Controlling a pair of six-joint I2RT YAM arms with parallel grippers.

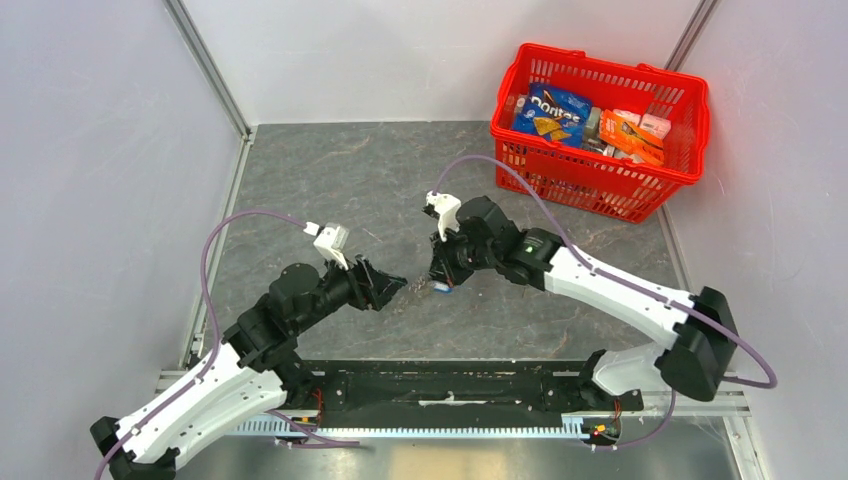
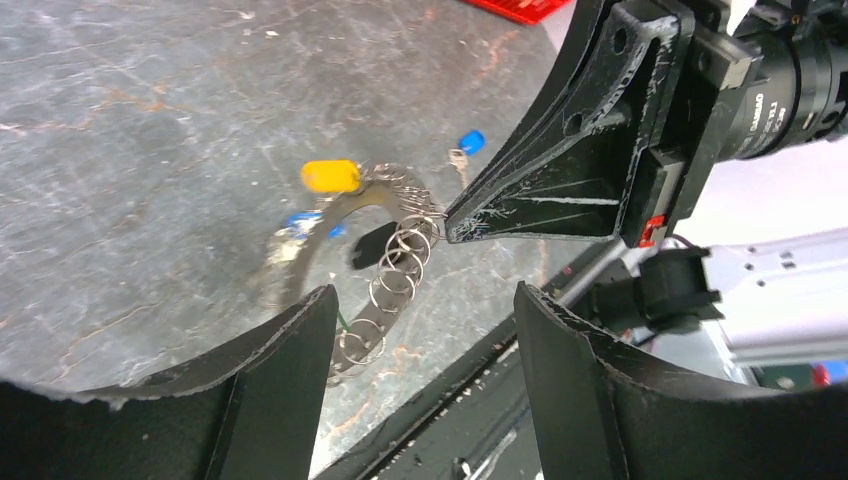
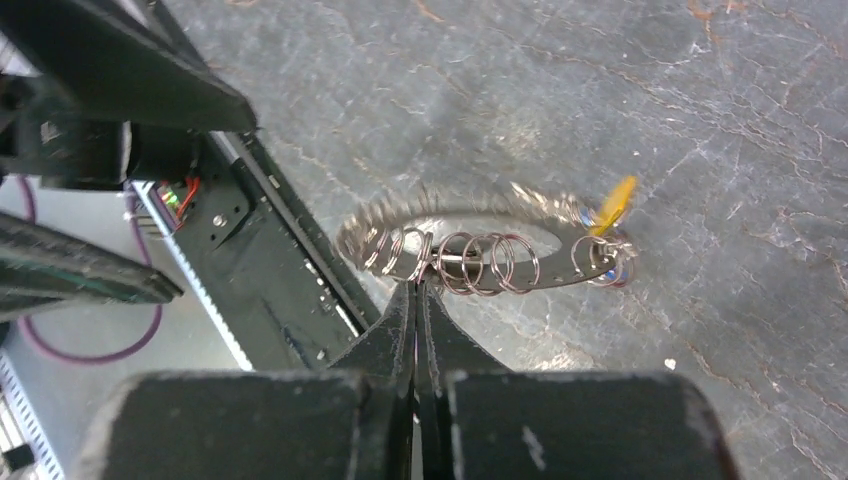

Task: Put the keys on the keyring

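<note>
The keyring (image 3: 480, 262) is a floppy loop strung with several small wire rings and has a yellow tag (image 3: 612, 204). My right gripper (image 3: 417, 287) is shut on its near edge and holds it well above the table. In the left wrist view the keyring (image 2: 398, 268) hangs from the right fingertip (image 2: 462, 226). My left gripper (image 2: 425, 300) is open and empty, just short of the loop. One blue-headed key (image 2: 468, 143) lies on the table beyond it. Another blue piece (image 2: 305, 220) shows by the yellow tag; I cannot tell whether it hangs on the loop. In the top view both grippers, left (image 1: 388, 288) and right (image 1: 441, 278), meet at the table's middle.
A red basket (image 1: 690, 150) full of snack packs stands at the back right. The black base rail (image 1: 450, 395) runs along the near edge, under both arm bases. White walls close the left and right sides.
</note>
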